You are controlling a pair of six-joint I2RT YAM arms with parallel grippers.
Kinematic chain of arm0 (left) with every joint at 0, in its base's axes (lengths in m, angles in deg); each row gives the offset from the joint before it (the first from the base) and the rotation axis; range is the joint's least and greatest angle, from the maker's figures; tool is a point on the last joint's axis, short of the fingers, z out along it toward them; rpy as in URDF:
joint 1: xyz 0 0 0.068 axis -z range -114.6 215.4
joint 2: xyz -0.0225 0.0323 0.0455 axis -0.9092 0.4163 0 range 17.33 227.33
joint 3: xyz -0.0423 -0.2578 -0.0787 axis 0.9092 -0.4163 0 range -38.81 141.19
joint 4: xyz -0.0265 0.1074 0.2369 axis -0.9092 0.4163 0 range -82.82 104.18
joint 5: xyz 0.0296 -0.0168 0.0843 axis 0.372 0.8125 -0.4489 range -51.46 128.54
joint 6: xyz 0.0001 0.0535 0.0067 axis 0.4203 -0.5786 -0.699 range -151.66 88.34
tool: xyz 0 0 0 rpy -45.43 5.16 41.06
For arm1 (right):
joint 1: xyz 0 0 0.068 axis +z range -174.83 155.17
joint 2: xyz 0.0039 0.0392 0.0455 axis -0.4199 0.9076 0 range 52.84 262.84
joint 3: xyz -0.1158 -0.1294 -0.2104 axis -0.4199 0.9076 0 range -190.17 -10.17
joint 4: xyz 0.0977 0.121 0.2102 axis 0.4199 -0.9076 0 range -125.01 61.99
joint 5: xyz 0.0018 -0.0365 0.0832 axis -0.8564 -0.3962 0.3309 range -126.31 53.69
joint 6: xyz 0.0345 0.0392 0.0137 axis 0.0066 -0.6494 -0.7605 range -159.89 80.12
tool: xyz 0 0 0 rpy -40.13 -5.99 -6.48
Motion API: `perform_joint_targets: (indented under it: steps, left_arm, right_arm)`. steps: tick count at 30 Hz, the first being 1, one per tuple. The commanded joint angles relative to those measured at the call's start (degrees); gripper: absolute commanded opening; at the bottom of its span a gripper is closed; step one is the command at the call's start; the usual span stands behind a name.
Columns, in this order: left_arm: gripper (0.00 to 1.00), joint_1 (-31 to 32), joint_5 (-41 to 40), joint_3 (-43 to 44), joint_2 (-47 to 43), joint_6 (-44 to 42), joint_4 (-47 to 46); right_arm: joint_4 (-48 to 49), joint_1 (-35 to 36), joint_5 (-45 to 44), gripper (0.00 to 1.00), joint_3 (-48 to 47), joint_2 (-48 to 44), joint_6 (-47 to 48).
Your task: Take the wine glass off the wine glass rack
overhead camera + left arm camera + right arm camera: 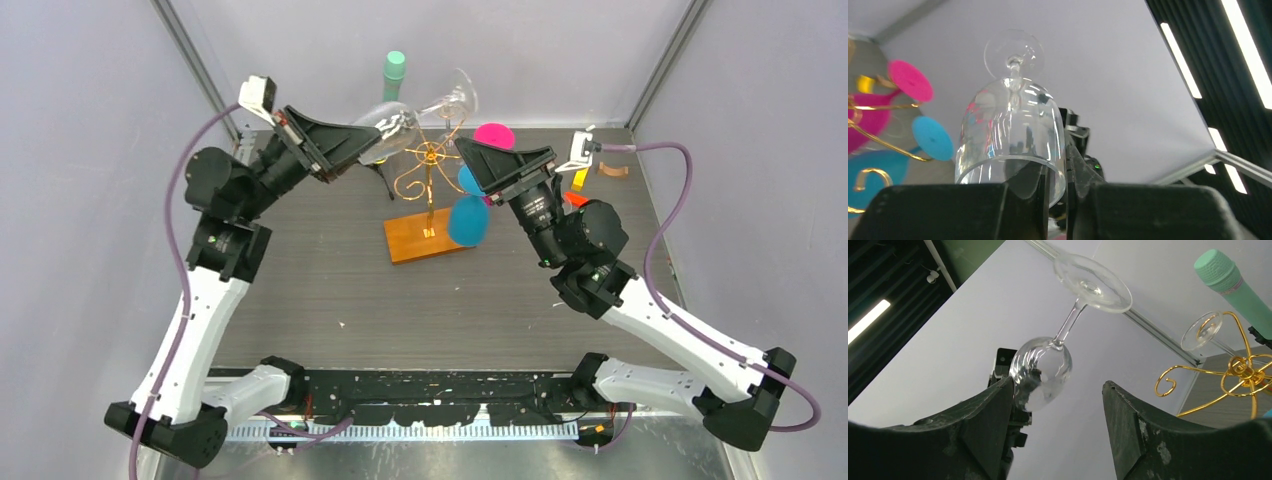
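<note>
We see the left claw (1053, 200) pinching the wine glass (1010, 135) at the rim of its bowl, the two dark fingers pressed close on the glass wall. The glass is clear, with a rounded bowl, a thin stem and a flat round foot. It is upside down and tilted, with the bowl at the claw and the foot pointing toward the upper centre of the top view. In the right wrist view it hangs left of centre, apart from the gold curls of the wine glass rack (430, 157) at the right edge. The right claw (1055, 390) is spread wide and holds nothing. The rack stands on its wooden base mid-table (320, 290), with a blue glass (467, 222) and a pink glass (493, 135) beside its arms.
</note>
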Motion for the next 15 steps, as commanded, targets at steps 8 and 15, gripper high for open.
perform_joint_targets:
  steps: [8, 15]
  left_arm:
    - [0.0, -5.39, -32.93, 26.67, -0.28, -48.55, 60.06]
    - [0.0, -5.4, -46.76, 26.82, 4.67, -58.46, 71.05]
  right_arm:
    - [-10.62, 0.18, 2.63, 0.7, -3.26, -5.34, 5.59]
    - [-25.21, 0.19, 0.43, 0.68, -7.86, -5.68, 11.39]
